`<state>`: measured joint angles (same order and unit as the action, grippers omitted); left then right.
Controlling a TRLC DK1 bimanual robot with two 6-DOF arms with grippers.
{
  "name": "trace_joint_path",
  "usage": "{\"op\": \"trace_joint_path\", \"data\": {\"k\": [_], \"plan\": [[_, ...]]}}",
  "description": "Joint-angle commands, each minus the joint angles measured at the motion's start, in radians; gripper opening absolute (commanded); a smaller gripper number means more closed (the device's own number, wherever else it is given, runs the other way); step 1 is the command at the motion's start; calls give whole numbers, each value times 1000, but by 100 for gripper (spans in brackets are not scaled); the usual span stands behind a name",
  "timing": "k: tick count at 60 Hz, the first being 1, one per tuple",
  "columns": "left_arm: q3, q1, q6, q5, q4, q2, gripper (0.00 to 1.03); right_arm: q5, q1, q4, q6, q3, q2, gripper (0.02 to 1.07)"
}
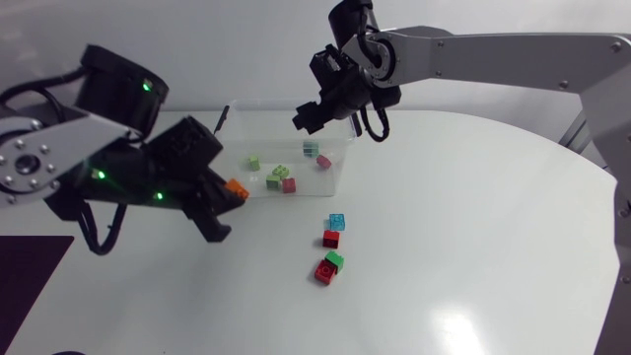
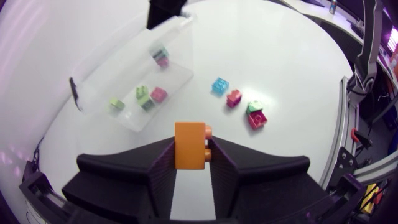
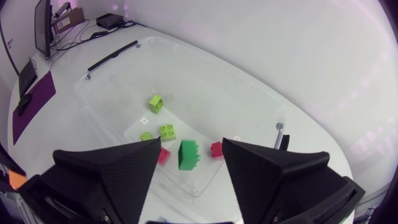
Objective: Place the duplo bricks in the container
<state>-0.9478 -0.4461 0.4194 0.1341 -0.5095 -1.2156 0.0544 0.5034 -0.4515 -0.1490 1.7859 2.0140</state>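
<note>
Left wrist view: left gripper (image 2: 191, 155) clamps an orange brick (image 2: 189, 140), due over the container (image 2: 106, 68); right gripper (image 3: 191, 149) gapes wide.

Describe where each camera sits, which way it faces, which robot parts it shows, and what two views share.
Head view: fixed above the table, looking down on the container; left gripper and right gripper show.
Left wrist view: on the left arm's last link, facing the table; left gripper shut on the orange brick.
Right wrist view: on the right arm's last link, looking down into the container; right gripper open.
Shared: head and left wrist views show the loose blue brick.
</note>
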Motion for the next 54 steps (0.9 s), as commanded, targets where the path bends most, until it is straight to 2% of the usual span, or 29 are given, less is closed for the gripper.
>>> {"op": "trace_joint_path", "data": {"k": [1,15,24,35,44,46,48,49,50,51,54], "plan": [[-95,44,10,13,31,-5,12,-8,3,-15,20,-23,-43,100],[-261,78,-37,15,186,-167,13,-10,-17,-15,16,-255,-273,100],[-370,98,-70,10,299,-348,13,-27,-19,-18,62,-436,-416,100],[-513,109,-111,-14,364,-544,14,-39,-29,-9,124,-602,-505,100],[-611,107,-143,-56,396,-673,17,-42,-26,25,181,-681,-488,100],[-631,107,-149,-76,397,-697,24,-42,-20,31,193,-691,-471,100],[-646,107,-157,-83,397,-716,38,-44,-14,42,201,-697,-455,100],[-655,109,-165,-90,397,-728,50,-48,-11,48,206,-700,-445,100],[-658,109,-166,-93,397,-731,55,-51,-9,51,209,-701,-439,100],[-661,110,-171,-100,397,-734,68,-57,-3,56,213,-703,-428,100],[-658,112,-172,-110,397,-733,86,-71,6,73,223,-704,-394,99]]}}
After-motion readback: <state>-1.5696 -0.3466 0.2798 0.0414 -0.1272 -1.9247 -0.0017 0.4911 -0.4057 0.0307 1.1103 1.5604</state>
